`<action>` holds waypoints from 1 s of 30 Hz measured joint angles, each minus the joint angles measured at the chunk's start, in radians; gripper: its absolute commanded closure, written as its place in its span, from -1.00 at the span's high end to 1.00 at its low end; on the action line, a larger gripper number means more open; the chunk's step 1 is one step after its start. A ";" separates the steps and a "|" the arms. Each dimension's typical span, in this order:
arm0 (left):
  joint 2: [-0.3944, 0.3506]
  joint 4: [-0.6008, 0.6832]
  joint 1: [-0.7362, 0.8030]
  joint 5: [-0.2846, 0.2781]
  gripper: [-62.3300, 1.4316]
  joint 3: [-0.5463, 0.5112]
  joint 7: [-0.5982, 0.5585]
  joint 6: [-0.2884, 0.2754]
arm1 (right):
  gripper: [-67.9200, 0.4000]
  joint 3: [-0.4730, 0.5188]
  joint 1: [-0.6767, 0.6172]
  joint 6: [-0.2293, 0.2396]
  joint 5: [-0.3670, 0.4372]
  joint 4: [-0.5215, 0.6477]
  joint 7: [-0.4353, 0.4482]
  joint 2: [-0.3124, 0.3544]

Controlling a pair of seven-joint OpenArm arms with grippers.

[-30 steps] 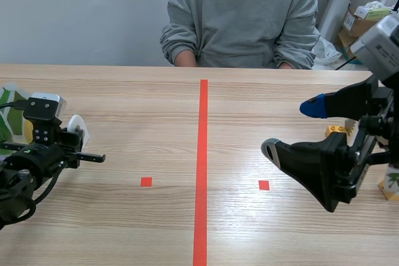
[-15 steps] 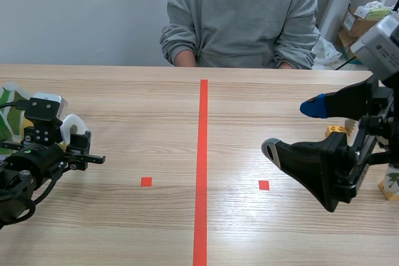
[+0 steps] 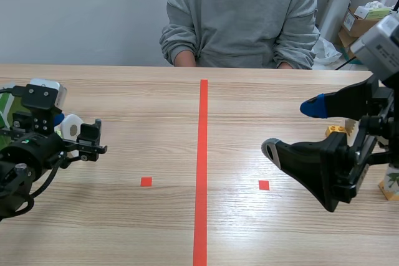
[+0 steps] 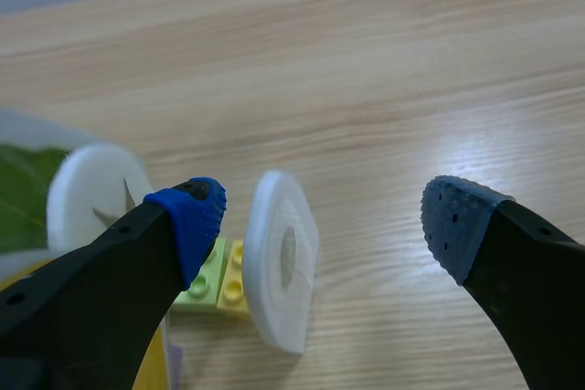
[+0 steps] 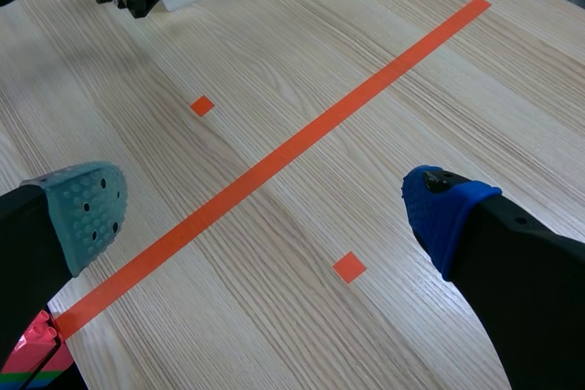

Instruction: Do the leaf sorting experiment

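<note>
White disc (image 4: 281, 271) stood on edge between my left gripper's (image 4: 324, 216) spread fingers, a little below the centre of that wrist's view, close by the blue pad (image 4: 196, 212) and beside the yellow-green bricks (image 4: 215, 288). My right gripper (image 5: 265, 207), wider agape, hung well apart beyond the red tape line (image 5: 302, 139), so the left was nearer.
</note>
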 measured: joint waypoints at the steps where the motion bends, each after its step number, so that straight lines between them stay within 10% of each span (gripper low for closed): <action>1: 0.000 0.028 0.007 0.000 0.51 0.000 0.010 0.000 | 0.84 0.000 0.000 0.000 0.000 0.000 0.000 0.000; 14: -0.106 0.483 0.215 -0.008 0.51 0.000 0.075 -0.023 | 0.84 0.000 0.000 0.000 0.000 0.000 0.000 0.000; 30: -0.267 0.866 0.559 -0.218 0.51 0.000 0.073 -0.200 | 0.84 0.000 0.000 0.000 0.000 0.000 0.000 0.000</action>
